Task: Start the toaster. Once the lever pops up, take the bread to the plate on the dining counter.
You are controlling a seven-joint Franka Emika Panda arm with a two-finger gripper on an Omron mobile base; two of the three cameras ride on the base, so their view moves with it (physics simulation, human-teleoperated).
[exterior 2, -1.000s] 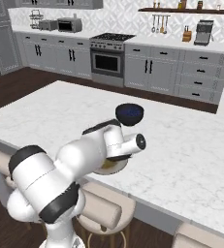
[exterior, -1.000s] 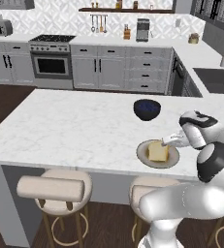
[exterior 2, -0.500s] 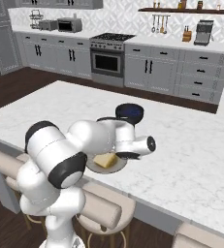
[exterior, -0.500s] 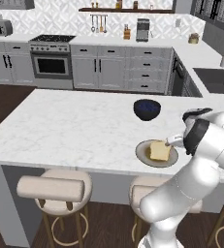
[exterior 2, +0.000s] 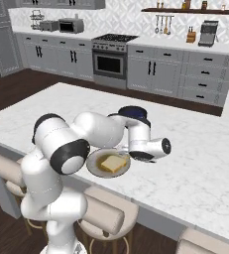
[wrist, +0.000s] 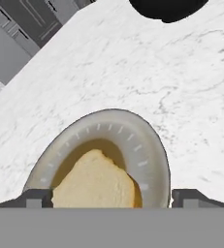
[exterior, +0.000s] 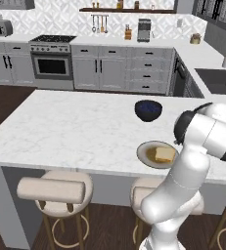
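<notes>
The bread [wrist: 95, 181] lies on the plate [wrist: 150, 145] between the wide-spread gripper [wrist: 111, 197] fingertips.

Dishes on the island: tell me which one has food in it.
The plate, the tan pale-rimmed one at the near edge of the dining counter; the bread lies on it. The dark blue bowl farther back shows nothing inside.
</notes>
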